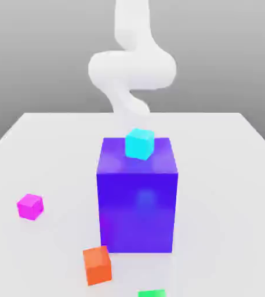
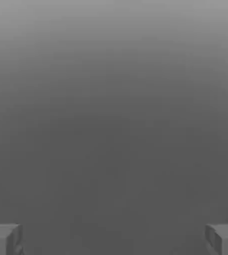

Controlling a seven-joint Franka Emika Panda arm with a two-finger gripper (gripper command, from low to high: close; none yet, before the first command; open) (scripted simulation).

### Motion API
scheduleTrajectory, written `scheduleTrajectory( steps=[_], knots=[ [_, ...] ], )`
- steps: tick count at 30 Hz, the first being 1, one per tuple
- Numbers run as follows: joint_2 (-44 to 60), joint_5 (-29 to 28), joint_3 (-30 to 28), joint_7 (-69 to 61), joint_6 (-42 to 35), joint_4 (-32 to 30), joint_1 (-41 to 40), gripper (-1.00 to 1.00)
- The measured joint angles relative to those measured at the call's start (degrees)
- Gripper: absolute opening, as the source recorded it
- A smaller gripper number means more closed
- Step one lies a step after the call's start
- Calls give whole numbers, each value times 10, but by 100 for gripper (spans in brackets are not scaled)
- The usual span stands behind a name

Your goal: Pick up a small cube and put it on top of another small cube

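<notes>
The small magenta-pink cube (image 1: 30, 206) lies on the white table (image 1: 227, 174) toward the exterior view's left, well away from the arm. A cyan small cube (image 1: 139, 144) rests on the top face of the big blue-purple block (image 1: 138, 197). An orange small cube (image 1: 97, 264) sits near the block's front left corner. The white arm (image 1: 131, 69) rises behind the block, and its hand is out of view past the picture's top edge. In the hand view my gripper (image 2: 114, 239) is open: its two grey fingertips (image 2: 3, 239) stand far apart with only plain grey between them.
The top of a green object (image 1: 152, 293) shows at the exterior view's lower edge, in front of the big block. The big block stands tall in the middle of the table, between the arm and the orange cube.
</notes>
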Motion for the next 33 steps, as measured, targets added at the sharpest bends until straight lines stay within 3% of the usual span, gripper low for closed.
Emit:
scheduleTrajectory(
  steps=[20, 23, 27, 28, 33],
  knots=[
    [420, 15, -117, 505, 285, -264, -322, 0],
    [482, 51, -98, 495, 333, -263, -333, 0],
    [565, 95, -29, 464, 399, -248, -390, 0],
    [578, 104, -20, 458, 409, -246, -397, -100],
    [578, 103, -20, 459, 410, -246, -397, -100]
  ],
)
